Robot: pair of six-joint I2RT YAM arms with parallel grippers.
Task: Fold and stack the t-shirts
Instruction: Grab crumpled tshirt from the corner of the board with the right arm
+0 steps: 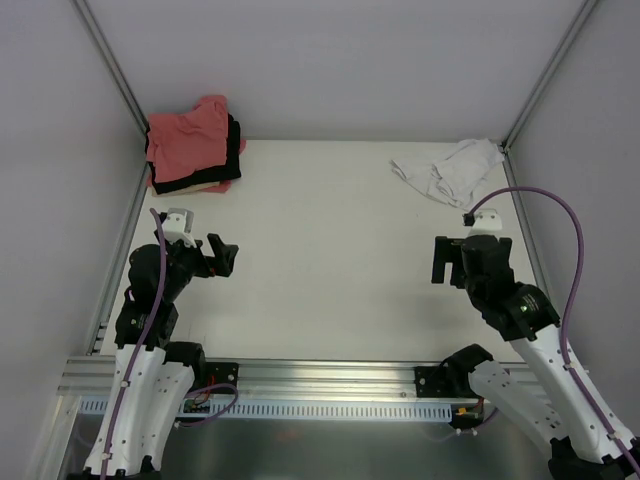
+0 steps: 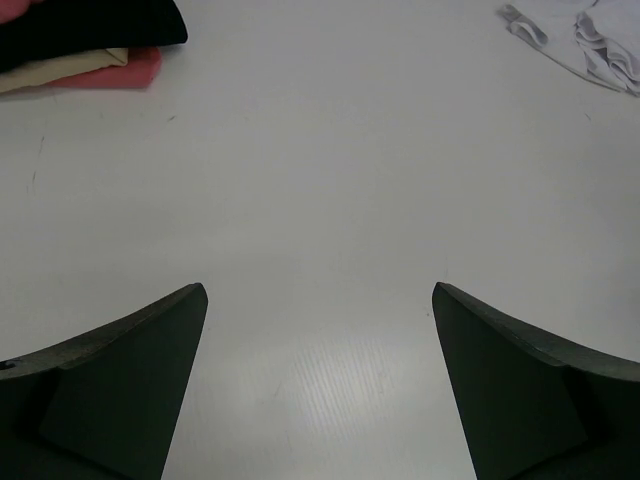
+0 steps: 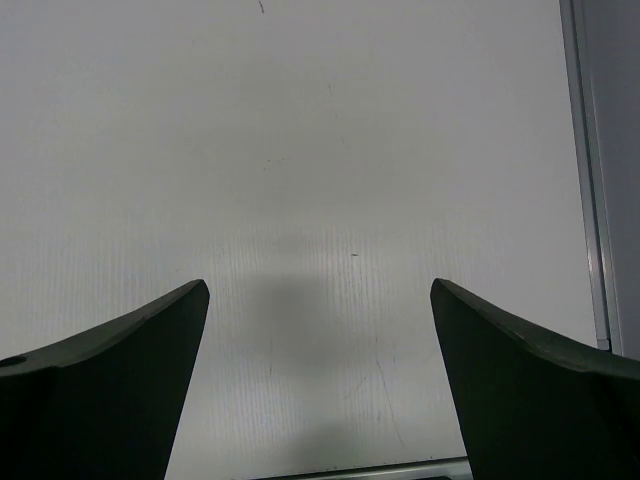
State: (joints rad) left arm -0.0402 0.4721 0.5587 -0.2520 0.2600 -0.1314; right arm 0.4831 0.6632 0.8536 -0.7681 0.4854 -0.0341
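White matte counter (image 1: 330, 230) between pale grey walls. Far left corner: folded pile with a salmon-pink cloth t-shirt (image 1: 190, 140) on top, a black cloth t-shirt (image 2: 100, 25) under it and a pale cream cloth t-shirt (image 2: 60, 68) lower down. Far right corner: 1 crumpled white cloth t-shirt (image 1: 448, 170), not folded. Left hand (image 1: 222, 255) near the left edge, fingers apart, holding nothing. Right hand (image 1: 448, 262) near the right edge, fingers apart, holding nothing. Both hands are well apart from the shirts.
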